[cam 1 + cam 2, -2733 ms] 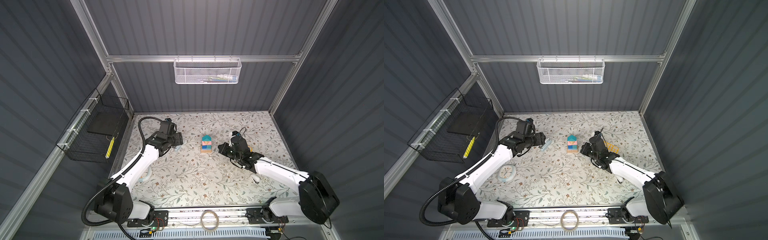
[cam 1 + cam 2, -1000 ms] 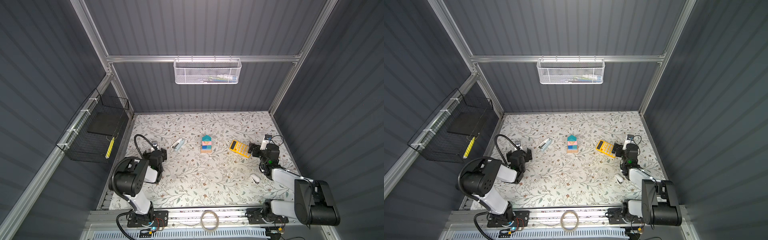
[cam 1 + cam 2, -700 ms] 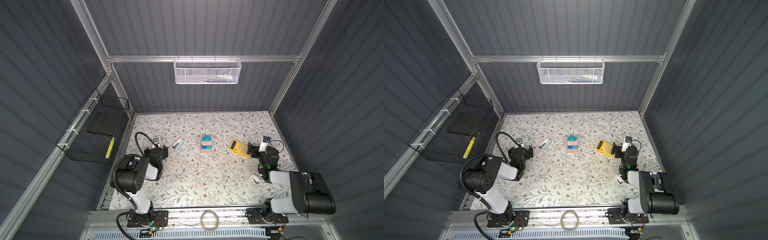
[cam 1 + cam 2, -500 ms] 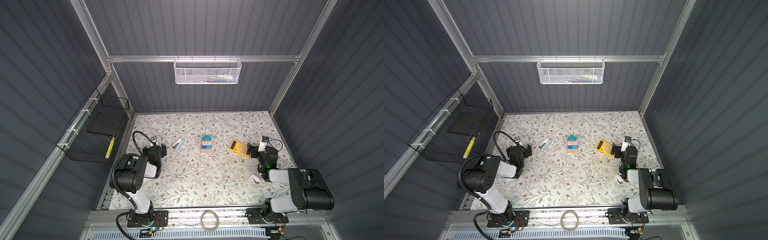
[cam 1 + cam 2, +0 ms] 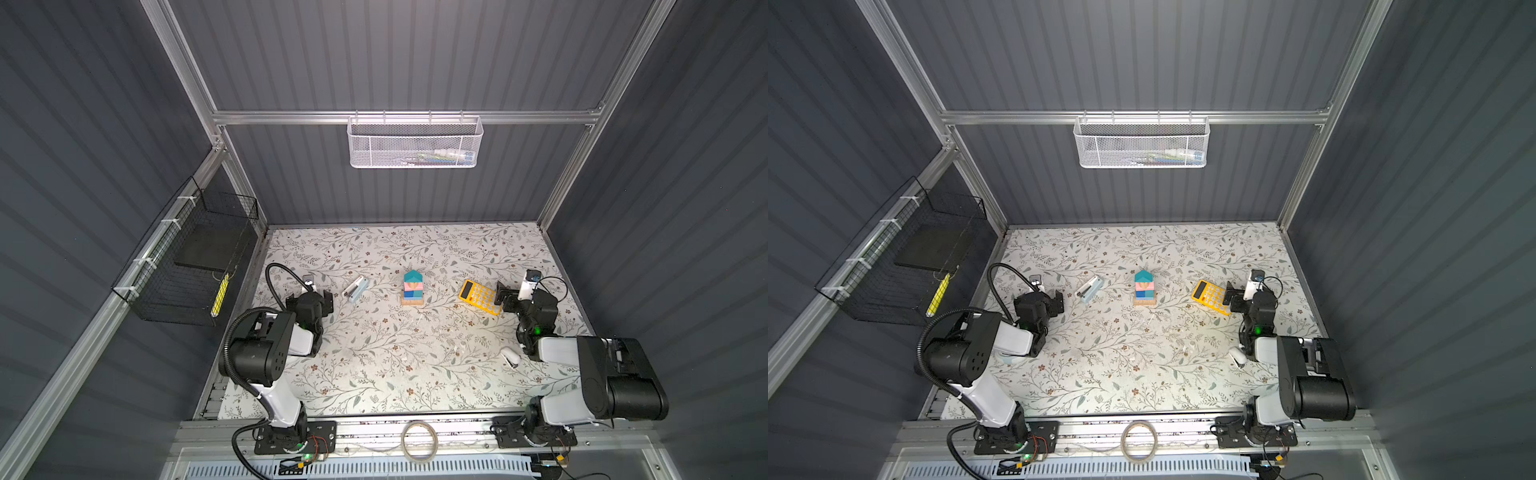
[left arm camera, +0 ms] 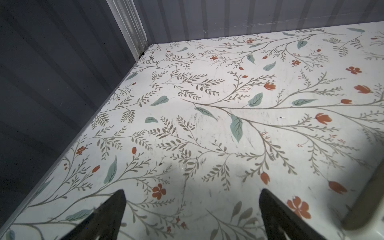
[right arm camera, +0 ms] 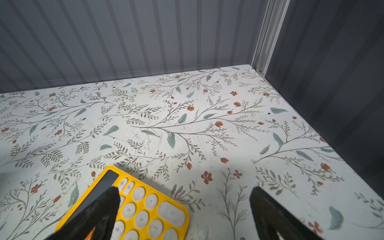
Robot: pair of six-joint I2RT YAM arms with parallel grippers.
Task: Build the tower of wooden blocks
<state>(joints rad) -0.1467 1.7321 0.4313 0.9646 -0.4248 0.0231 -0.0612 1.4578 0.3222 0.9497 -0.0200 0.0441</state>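
The wood block tower (image 5: 412,288) (image 5: 1144,288) stands upright at the middle of the floral table, tan at its base, then blue, pink and a teal pointed roof piece. My left gripper (image 5: 320,298) (image 5: 1051,301) rests low at the left side, well away from the tower. It is open with only bare table between its fingers (image 6: 192,199). My right gripper (image 5: 509,296) (image 5: 1236,300) sits at the right side, open and empty. One fingertip (image 7: 108,199) hangs over the yellow calculator. The tower is out of view in both wrist views.
A yellow calculator (image 5: 478,297) (image 7: 141,209) lies right of the tower, a pale stapler (image 5: 356,289) to its left. A small white object (image 5: 510,357) lies by the right arm. A black wire basket (image 5: 187,270) hangs on the left wall and a white mesh basket (image 5: 413,143) on the back wall.
Both arms have drawn back from beside the tower to folded poses at the table's sides, and are now holding still. The tower stands unchanged.
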